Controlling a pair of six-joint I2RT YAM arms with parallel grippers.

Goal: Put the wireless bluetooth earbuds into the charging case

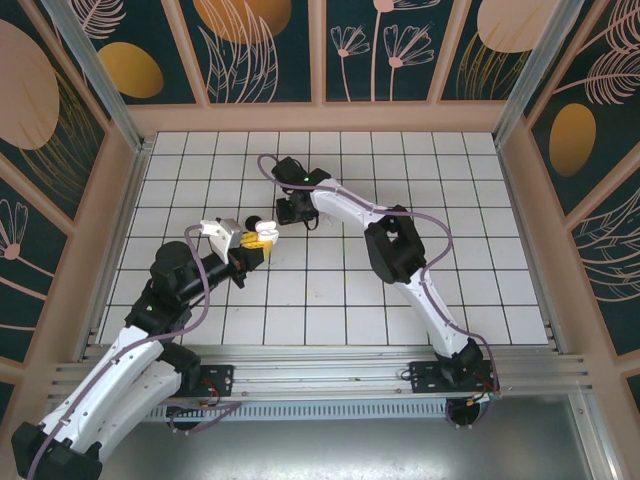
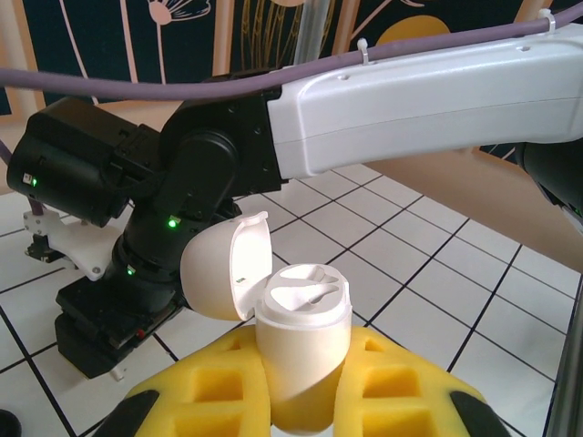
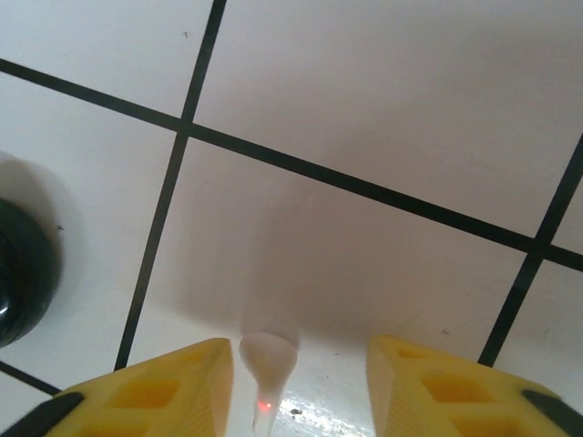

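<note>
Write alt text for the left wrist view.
The left gripper clamps a small white plastic charging case, hinged lid flipped open, between yellow padded fingers. Behind it looms the black-and-white right arm over a white tiled tabletop.

we list: charging case (image 2: pixel 301 337), smooth white plastic, satin sheen; left gripper (image 2: pixel 305 405), fingers (image 2: pixel 401 391) in matt yellow plastic; right arm shell (image 2: pixel 410 100), smooth white plastic; table tiles (image 3: pixel 364 91), glossy white.

White tiled table (image 1: pixel 400 290), black grid lines, white earbud (image 3: pixel 267 364), dark rounded object (image 3: pixel 18 273)
</note>
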